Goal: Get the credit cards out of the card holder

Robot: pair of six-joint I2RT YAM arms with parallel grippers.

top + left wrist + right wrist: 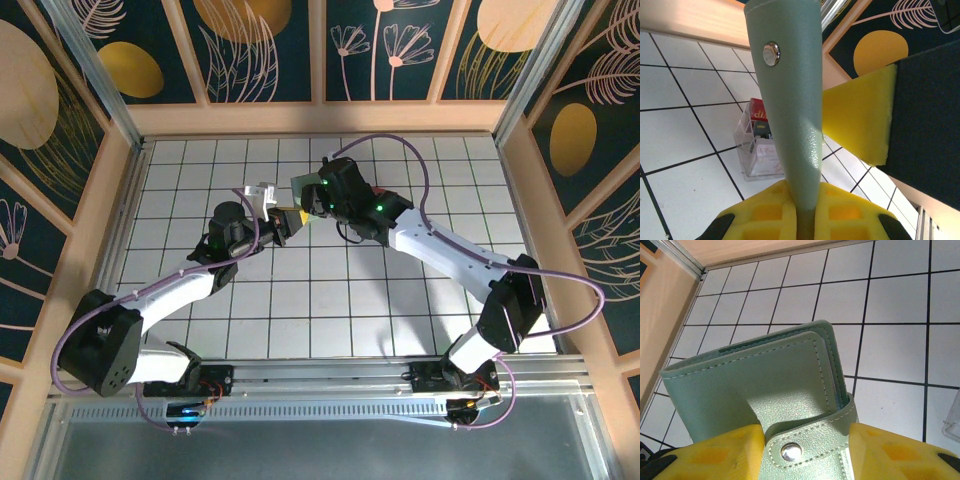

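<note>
The card holder (765, 385), a pale grey-green wallet with stitched edges, is folded and hangs in the air between both grippers. Its strap with a metal snap (790, 452) lies between the yellow fingers of my right gripper (805, 452), which is part open around the wallet. My left gripper (807, 212) is shut on the edge of the wallet itself, which rises away from its pads. In the top view the card holder (304, 184) sits where the left gripper (283, 222) and the right gripper (306, 203) meet. The credit cards are hidden inside.
A clear plastic box (757, 150) with red and black contents stands on the white tiled floor (300, 300) below the wallet, partly behind the right arm in the top view. Wooden walls (320, 118) close off the back and sides.
</note>
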